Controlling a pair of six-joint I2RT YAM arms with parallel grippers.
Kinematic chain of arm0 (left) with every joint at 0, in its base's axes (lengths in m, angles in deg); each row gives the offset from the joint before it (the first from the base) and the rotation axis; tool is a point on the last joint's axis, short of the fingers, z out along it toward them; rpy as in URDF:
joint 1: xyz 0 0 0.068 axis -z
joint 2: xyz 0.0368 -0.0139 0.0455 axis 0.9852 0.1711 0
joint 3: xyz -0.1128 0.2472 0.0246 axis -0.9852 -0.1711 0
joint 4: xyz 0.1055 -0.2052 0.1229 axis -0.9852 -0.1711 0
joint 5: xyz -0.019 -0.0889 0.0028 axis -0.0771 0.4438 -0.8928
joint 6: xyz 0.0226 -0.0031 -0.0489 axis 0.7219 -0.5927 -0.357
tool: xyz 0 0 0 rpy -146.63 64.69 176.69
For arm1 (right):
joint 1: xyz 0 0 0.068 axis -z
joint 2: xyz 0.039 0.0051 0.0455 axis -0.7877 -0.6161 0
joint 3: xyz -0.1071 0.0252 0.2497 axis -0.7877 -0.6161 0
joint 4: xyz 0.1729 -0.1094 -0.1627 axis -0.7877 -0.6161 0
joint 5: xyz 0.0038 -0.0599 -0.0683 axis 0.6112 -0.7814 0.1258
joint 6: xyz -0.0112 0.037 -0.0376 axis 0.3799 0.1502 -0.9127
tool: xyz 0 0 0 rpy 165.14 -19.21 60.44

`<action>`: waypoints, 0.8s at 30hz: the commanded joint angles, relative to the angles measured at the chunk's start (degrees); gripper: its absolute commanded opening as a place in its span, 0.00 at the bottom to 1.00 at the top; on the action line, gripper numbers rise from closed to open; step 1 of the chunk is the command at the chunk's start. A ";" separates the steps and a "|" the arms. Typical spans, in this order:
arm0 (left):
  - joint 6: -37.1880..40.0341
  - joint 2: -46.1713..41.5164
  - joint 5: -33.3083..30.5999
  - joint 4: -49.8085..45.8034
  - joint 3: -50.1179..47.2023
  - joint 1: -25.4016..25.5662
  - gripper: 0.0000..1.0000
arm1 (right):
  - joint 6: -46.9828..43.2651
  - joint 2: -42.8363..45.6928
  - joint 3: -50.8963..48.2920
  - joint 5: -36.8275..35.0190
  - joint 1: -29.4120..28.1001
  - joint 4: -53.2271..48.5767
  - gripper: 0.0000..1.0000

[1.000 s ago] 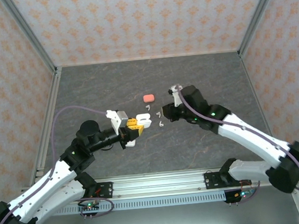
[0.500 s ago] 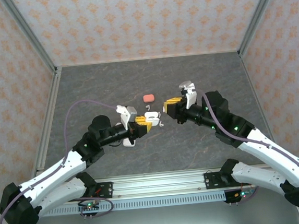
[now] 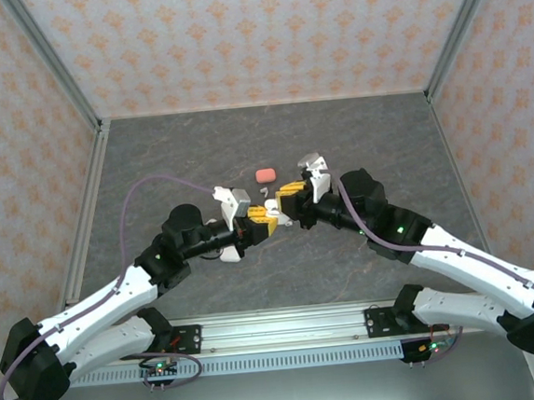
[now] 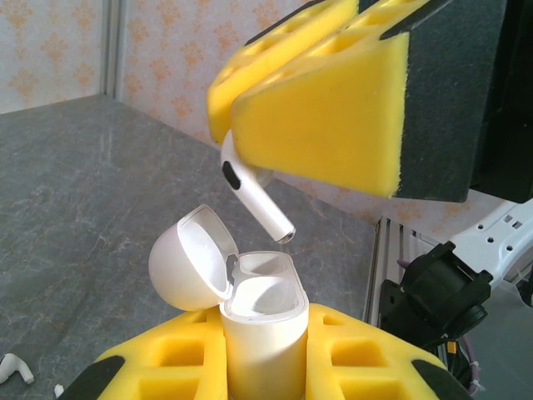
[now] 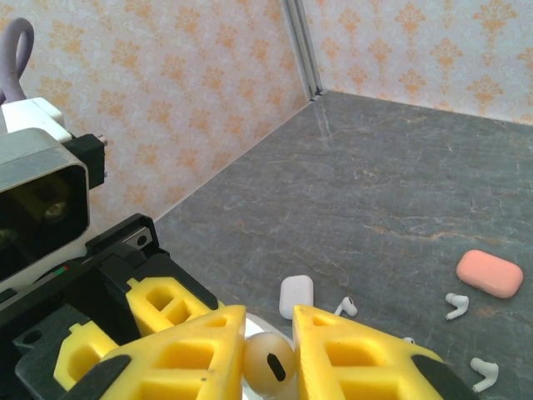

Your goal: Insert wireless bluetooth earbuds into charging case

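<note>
A dark grey marbled worktop (image 3: 151, 154) sat boxed in by peach-patterned walls (image 3: 252, 33) with aluminium corner posts (image 3: 54, 59), evenly lit.

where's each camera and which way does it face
top external: above, behind the robot, looking down at the table; left arm, right arm, left claw, right claw.
left wrist: rides the left arm, looking over left claw at the open white case it grips.
right wrist: rides the right arm, looking past right claw to the coral case.
shared: both wrist views catch the right claw's white earbud.
</note>
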 commanded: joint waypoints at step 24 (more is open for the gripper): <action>0.13 0.39 0.00 2.83 2.47 0.72 0.00 | 0.09 -1.75 -2.09 3.38 -1.99 4.00 0.20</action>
